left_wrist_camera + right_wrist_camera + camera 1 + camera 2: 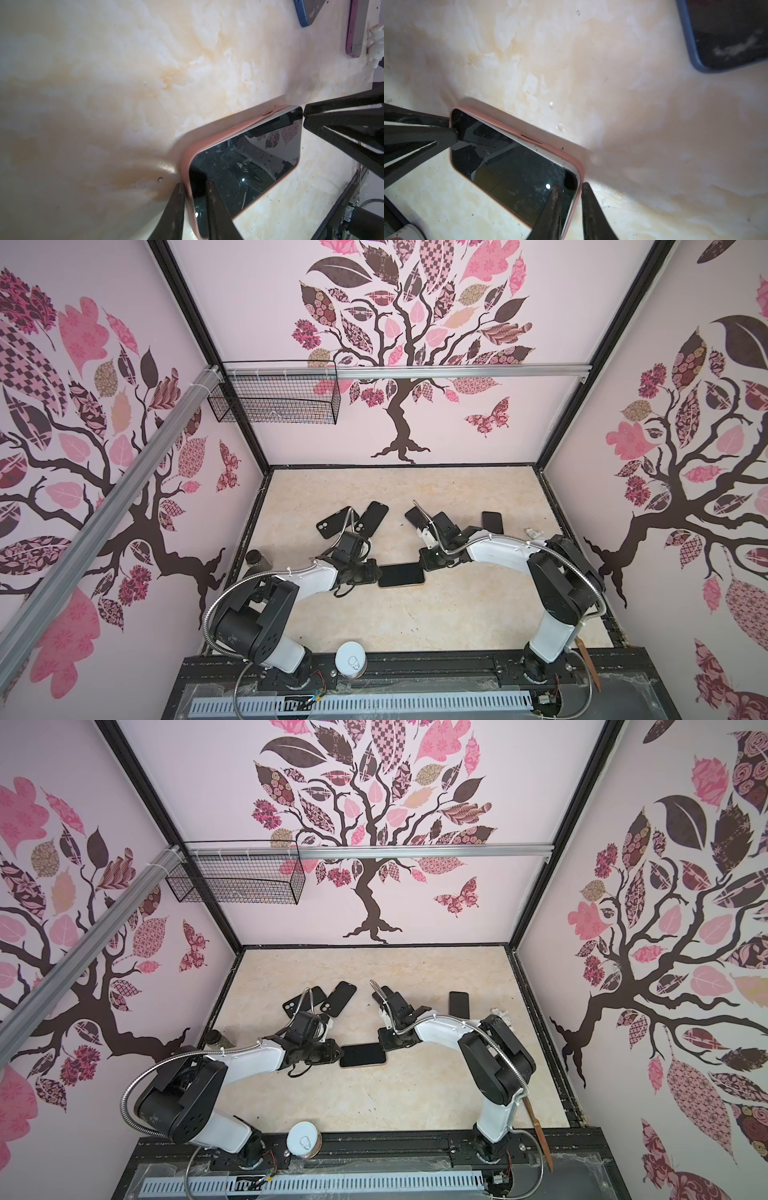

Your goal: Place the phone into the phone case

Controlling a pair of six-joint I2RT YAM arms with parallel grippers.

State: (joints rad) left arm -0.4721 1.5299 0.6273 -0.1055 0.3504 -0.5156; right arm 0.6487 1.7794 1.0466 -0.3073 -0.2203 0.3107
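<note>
1. Phone (401, 575): screen up and dark, lying flat near the middle of the table (457, 622). Its long axis runs across both top views, between the two arms. It sits inside the pink phone case (185, 166).
2. Fit: in the right wrist view a pale strip of the phone's side shows above the case wall along one long edge. It looks proud there, so I judge it not fully seated.
3. Left gripper (195, 184): at one short end, by a corner. One finger is outside the case wall and the other is on the glass. The jaws stand narrowly apart, astride the rim; I cannot tell whether they bite.
4. Right gripper (570, 185): at the opposite short end, with the same straddle and the same narrow gap. Here too the squeeze cannot be told.
5. Step in hand, as I read it: the final seating. The phone is in, but its edges have not all snapped under the lip.
6. Next move calls for steady downward pressure on the raised edge while both ends are kept from sliding. Glass is slick, so a fingertip could skate.
7. Further out: spare handsets (332, 522) lie at the back, two of them close together, and a can (351, 659) stands on the front rail.
</note>
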